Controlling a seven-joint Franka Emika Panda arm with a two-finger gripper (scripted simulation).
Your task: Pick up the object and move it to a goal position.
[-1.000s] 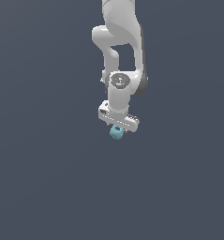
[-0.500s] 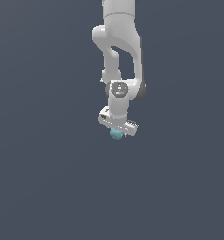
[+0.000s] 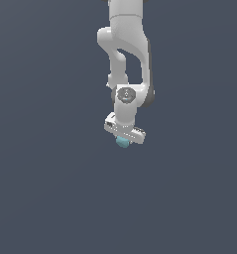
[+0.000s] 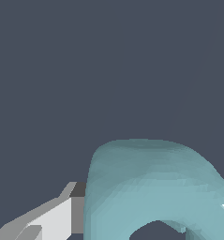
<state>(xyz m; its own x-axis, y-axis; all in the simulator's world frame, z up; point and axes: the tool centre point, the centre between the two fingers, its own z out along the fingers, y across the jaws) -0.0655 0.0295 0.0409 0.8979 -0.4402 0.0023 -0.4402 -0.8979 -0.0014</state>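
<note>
Exterior view: white Franka Panda arm comes down from 12 o'clock, and its white gripper sits just below frame centre, tilted, with the small light-teal rounded block poking out under it at about 6 o'clock of the wrist. Block looks not yet lifted, pinched in the gripper, though the plain dark grey-blue desk gives no shadow or edge to confirm height. Wrist view: teal block fills the near part of the picture, curved body with a dark hollow on its near face, touching a white and grey gripper finger on one side; other finger is out of shot. So gripper reads as clenched on the block, judged from the contact and from the block sitting under the hand. Step in hand: grasp phase, transport to goal not yet under way by my reading. No goal marker visible in either view, so cannot tell direction or how far is left. Next move calls for holding the squeeze steady and lifting smoothly; block is small and rounded, could slip or rotate if jerked. Brands, labels, writing: none readable anywhere; grey round cap on wrist joint has a blurred mark, too small to read.
</note>
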